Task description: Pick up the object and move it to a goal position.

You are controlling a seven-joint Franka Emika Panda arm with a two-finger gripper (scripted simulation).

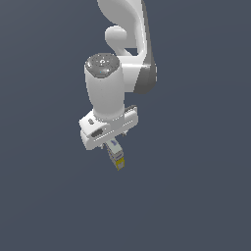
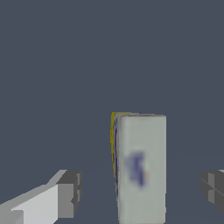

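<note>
The object (image 2: 141,168) is a small white-grey oblong box with a bluish mark on the face turned to the wrist camera and a yellow edge on its far side. It sits between the two fingers of my gripper (image 2: 142,190), with a gap on each side, so the jaws stand open around it. One grey fingertip (image 2: 70,192) and the other (image 2: 213,186) flank the box without touching it. In the exterior view the box (image 1: 116,156) pokes out just under the white hand, yellow end lowest, with the gripper (image 1: 114,151) around it.
A plain dark grey-blue surface (image 1: 196,196) fills both views. The white arm (image 1: 120,63) rises above the hand in the exterior view. No other objects or goal marker show.
</note>
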